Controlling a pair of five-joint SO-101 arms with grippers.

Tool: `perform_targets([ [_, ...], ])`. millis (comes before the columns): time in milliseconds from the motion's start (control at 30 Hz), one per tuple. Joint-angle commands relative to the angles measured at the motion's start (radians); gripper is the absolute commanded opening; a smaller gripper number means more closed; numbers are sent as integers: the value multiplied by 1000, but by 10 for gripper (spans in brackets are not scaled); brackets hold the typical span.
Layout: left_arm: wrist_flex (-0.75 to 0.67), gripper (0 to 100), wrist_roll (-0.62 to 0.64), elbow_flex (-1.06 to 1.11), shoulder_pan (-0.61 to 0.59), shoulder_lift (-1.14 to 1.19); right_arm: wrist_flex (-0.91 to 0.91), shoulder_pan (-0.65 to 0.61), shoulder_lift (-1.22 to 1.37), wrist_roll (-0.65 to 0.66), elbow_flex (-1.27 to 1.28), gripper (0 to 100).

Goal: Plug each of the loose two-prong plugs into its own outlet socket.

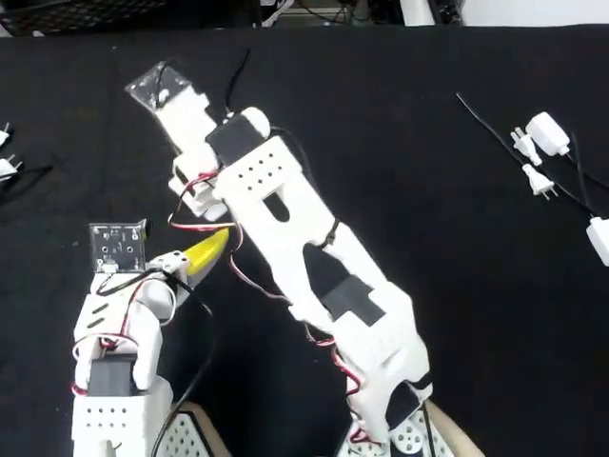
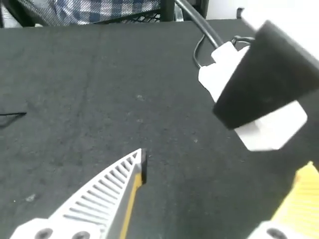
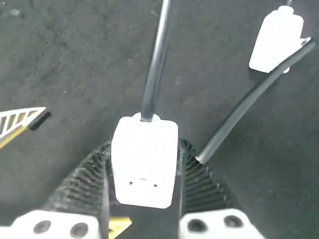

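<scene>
My right gripper (image 3: 144, 148) is shut on a white outlet socket (image 3: 144, 164) with a black cable (image 3: 155, 59) running out of its far end; its dark ribbed fingers (image 3: 199, 186) press both sides. In the left wrist view the same socket (image 2: 271, 132) sits behind a dark finger (image 2: 264, 74). My left gripper (image 2: 224, 169) stands open just beside it, holding nothing, with its white finger (image 2: 119, 181) and yellow finger (image 2: 301, 196) apart. Seen from above, the left gripper (image 1: 195, 259) is to the left of the long right arm (image 1: 314, 248). Loose two-prong plugs (image 1: 540, 181) lie far right.
A second white socket (image 3: 276, 40) with its own cable (image 3: 254, 99) lies beyond the held one. A white adapter (image 1: 549, 131) and a white box (image 1: 599, 238) sit at the right edge, and more plugs (image 1: 6, 169) at the left edge. Black cloth (image 1: 409, 124) covers the table.
</scene>
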Motion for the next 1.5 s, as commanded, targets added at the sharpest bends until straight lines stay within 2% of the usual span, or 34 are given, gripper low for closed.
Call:
perform_targets([
  [0,-18,443,-11,16,13,-6,2,5,-4,-12,-31,12],
  [533,-81,443,-3,16,-58,-6,206,-63,-4,-84,-5,12],
  [667,-81,443,-3,16,-61,-6,210,-94,-70,-133,5,12],
  [900,-75,443,-3,18,-61,-2,210,-164,-249,-132,45,12],
  [1067,-75,443,-6,18,-61,0,210,-149,-361,-126,114,12],
  [1167,-75,443,-6,18,-61,2,210,-140,-432,-75,168,12],
  [1467,-75,443,-8,18,-58,2,209,-49,-622,-37,380,12],
])
